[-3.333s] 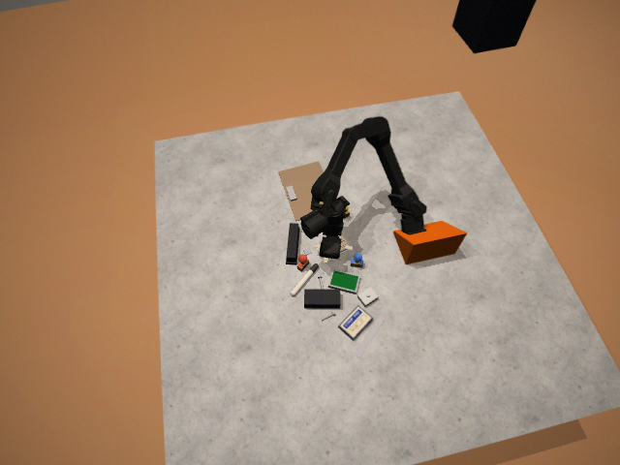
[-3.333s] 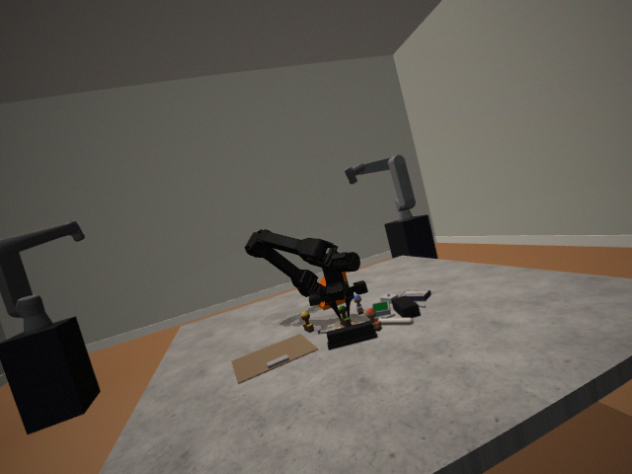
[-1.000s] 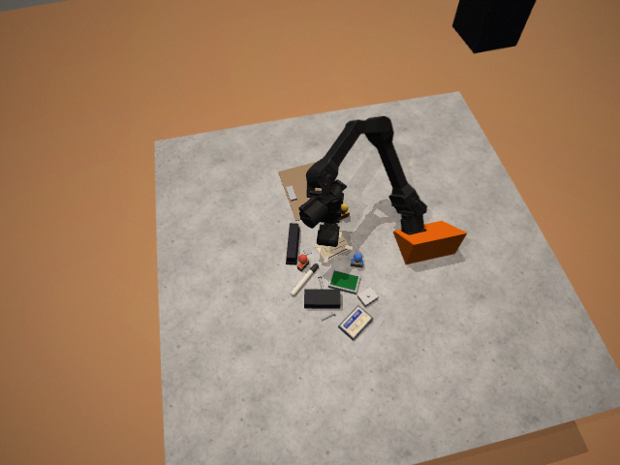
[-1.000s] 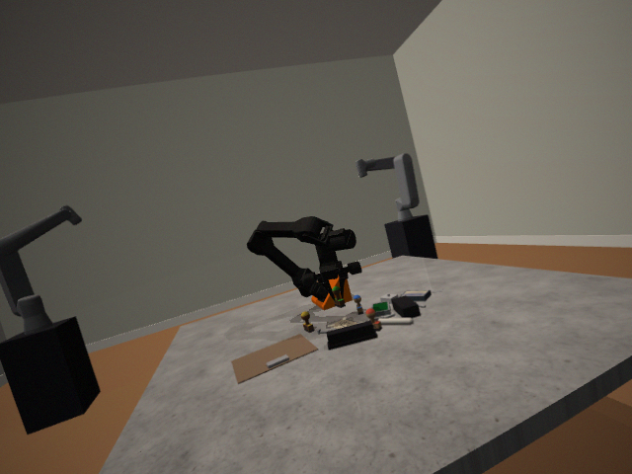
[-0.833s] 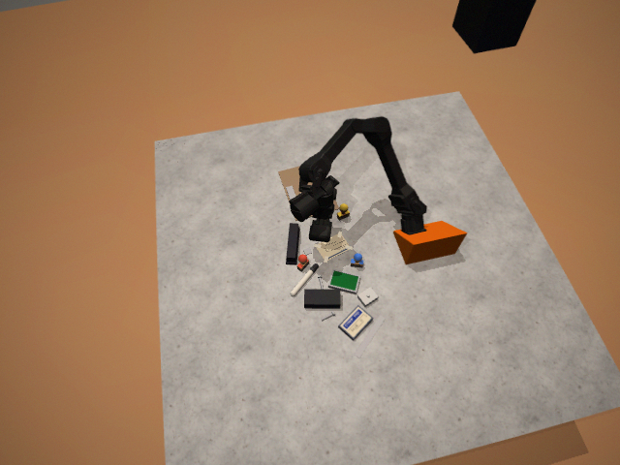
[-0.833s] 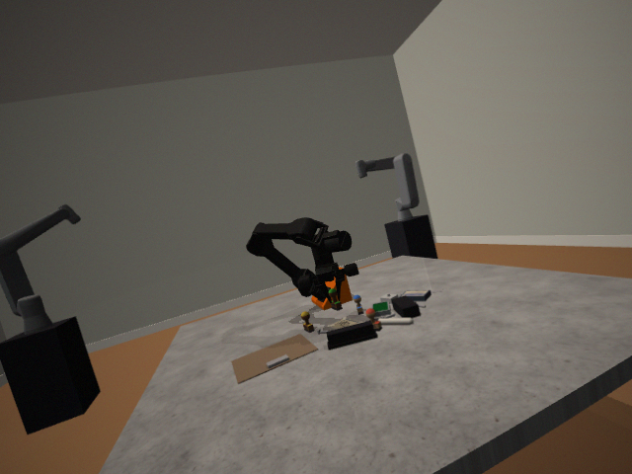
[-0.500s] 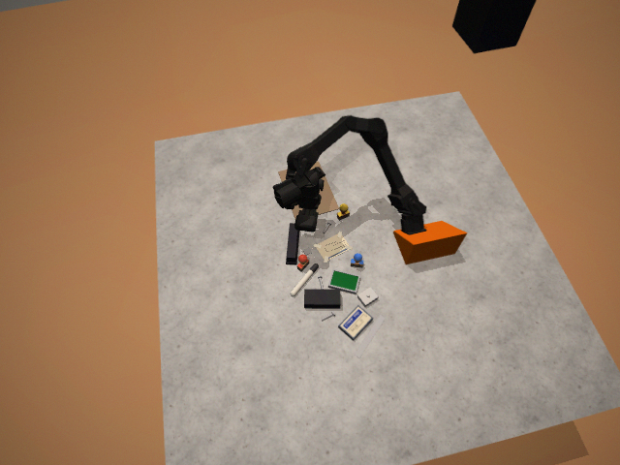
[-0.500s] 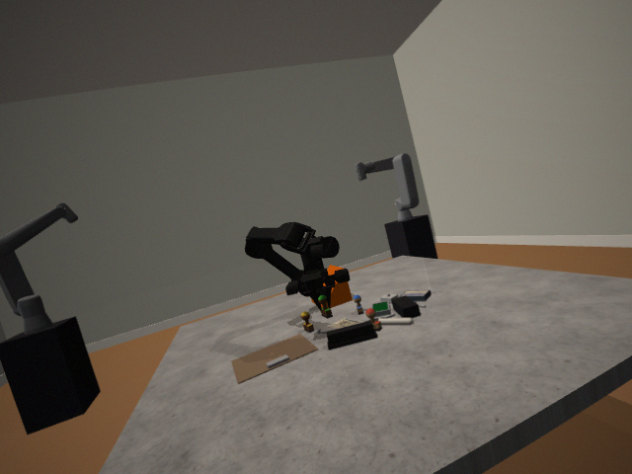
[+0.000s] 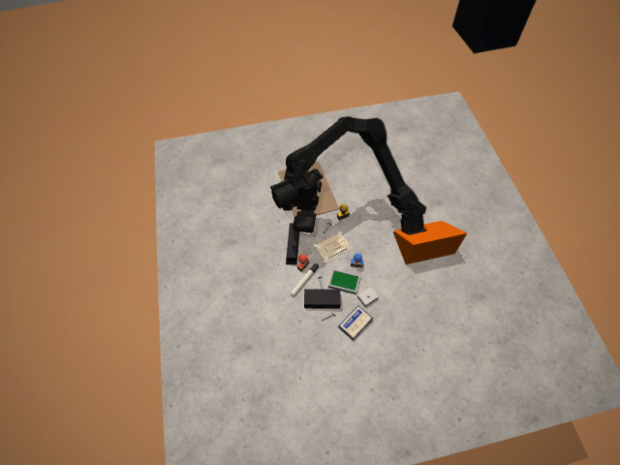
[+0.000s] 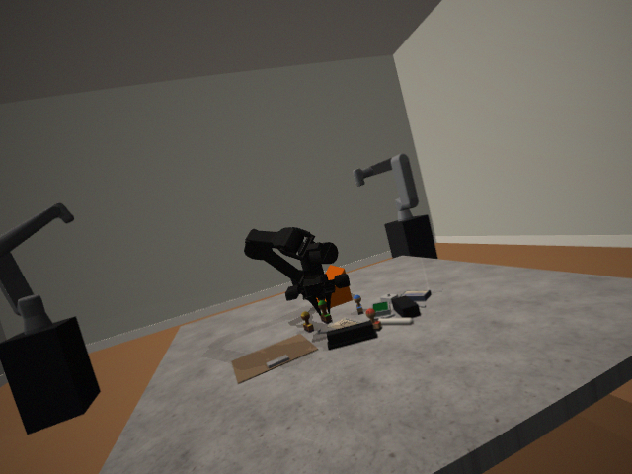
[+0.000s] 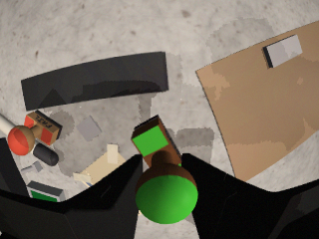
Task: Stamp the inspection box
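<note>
My gripper (image 10: 324, 309) (image 11: 161, 160) is shut on the green-knobbed stamp (image 10: 322, 304) (image 11: 166, 199). The stamp is held off the bench, with its base tilted in the wrist view, over the area between the card and the brown sheet. The card (image 9: 334, 247) (image 10: 344, 323) (image 11: 102, 168) lies taped down; in the wrist view the fingers hide much of it, and whether its box bears a print is too small to tell. The green ink pad (image 9: 344, 281) (image 10: 380, 306) (image 11: 44, 193) lies open beyond the card. The stamp's printing face is hidden.
A red FAIL stamp (image 9: 302, 259) (image 11: 21, 140), a blue stamp (image 9: 357, 258) and a yellow stamp (image 9: 343, 207) (image 10: 305, 316) stand around the card. A black bar (image 9: 292, 245) (image 11: 97, 82), brown sheet (image 9: 327, 195) (image 11: 259, 110), marker (image 9: 302, 281), black block (image 9: 322, 297) and orange bin (image 9: 433, 245) are nearby.
</note>
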{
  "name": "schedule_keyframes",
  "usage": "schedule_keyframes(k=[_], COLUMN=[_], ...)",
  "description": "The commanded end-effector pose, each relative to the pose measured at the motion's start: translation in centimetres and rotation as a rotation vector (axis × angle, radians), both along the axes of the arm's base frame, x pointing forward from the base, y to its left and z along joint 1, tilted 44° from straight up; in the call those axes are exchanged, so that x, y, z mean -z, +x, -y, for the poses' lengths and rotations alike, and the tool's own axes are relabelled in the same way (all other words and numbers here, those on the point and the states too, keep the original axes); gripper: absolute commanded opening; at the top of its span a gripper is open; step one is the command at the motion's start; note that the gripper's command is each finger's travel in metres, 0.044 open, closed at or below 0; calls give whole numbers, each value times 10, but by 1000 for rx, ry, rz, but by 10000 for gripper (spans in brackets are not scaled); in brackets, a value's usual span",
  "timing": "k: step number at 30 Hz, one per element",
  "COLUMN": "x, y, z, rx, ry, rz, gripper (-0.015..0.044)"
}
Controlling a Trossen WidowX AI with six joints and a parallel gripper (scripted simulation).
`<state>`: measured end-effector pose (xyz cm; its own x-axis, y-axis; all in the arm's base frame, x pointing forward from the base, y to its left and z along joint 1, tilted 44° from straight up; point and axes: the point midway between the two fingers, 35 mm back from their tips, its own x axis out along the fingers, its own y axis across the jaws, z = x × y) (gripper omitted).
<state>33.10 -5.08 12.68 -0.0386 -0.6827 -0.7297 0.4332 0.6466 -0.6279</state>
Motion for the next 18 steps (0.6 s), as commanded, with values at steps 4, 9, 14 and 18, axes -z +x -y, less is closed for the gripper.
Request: schedule_keyframes(k=[4,9,14,18], x=[8,14,20,24], y=[1,1,0,0], z=[8,14,20,24], rx=[-7,-7,-7,-7], ry=[-4,-4,-5,-5], rz=[0,1,1,1], gripper=[0,0,0,0])
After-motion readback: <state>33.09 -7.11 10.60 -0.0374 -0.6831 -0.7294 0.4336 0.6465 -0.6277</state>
